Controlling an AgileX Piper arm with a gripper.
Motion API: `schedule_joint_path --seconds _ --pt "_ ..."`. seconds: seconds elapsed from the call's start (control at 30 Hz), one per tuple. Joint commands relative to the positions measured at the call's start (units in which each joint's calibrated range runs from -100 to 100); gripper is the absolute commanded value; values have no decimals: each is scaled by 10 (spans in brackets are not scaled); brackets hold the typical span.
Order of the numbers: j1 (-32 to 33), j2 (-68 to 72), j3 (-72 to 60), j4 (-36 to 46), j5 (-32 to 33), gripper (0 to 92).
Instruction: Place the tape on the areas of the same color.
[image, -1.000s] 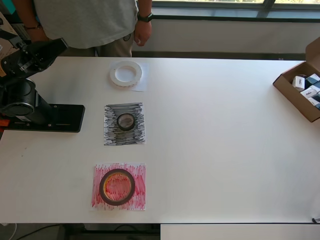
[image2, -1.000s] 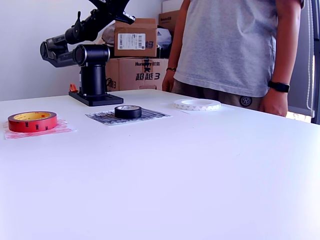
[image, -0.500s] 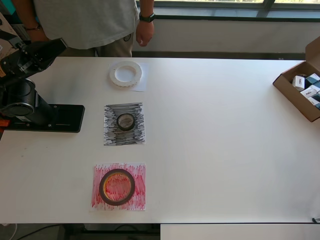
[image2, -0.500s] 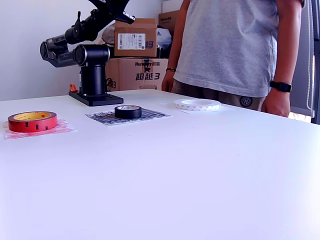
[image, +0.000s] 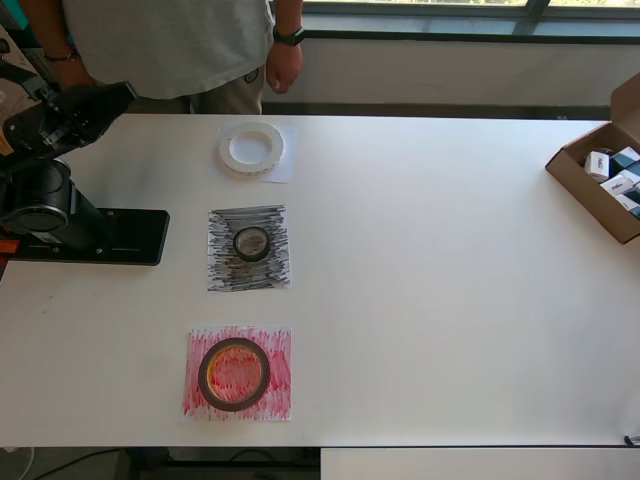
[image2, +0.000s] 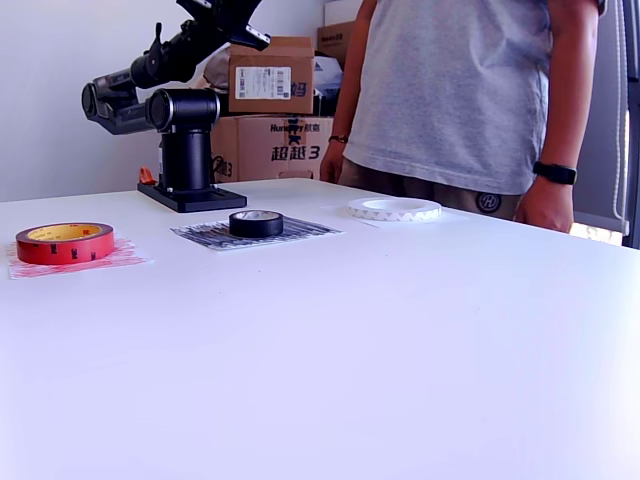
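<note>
The small black roll (image: 252, 243) (image2: 256, 223) lies on the black scribbled sheet (image: 225, 270) (image2: 205, 235). The dark-red roll (image: 207, 374) (image2: 64, 243) lies on the red scribbled sheet (image: 275, 390) (image2: 125, 258). The white ring (image: 252, 147) (image2: 394, 209) lies on the plain white sheet (image: 283, 172). My gripper (image: 118, 94) (image2: 252, 37) is raised on the folded arm at the overhead view's far left. It is well away from all three rolls and holds nothing I can see. Its jaws are too dark to make out.
The arm's black base (image: 100, 236) sits on the table's left edge in the overhead view. A brown carton (image: 590, 190) with small blue-and-white boxes (image: 620, 175) stands at the right edge. A person (image: 170, 45) (image2: 460, 90) stands at the far side. Cardboard boxes (image2: 270, 75) are stacked behind the arm.
The person's arm has shifted slightly. The rolls, the sheets and my arm have not visibly moved.
</note>
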Motion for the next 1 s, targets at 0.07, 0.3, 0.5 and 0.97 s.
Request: schedule_joint_path --seconds 0.07,0.3,0.5,0.97 --pt "0 -1 -3 307 -3 1" --pt "5 -2 -4 387 2 1" --pt "5 -2 -4 387 2 1" --pt "5 -2 -4 387 2 1"
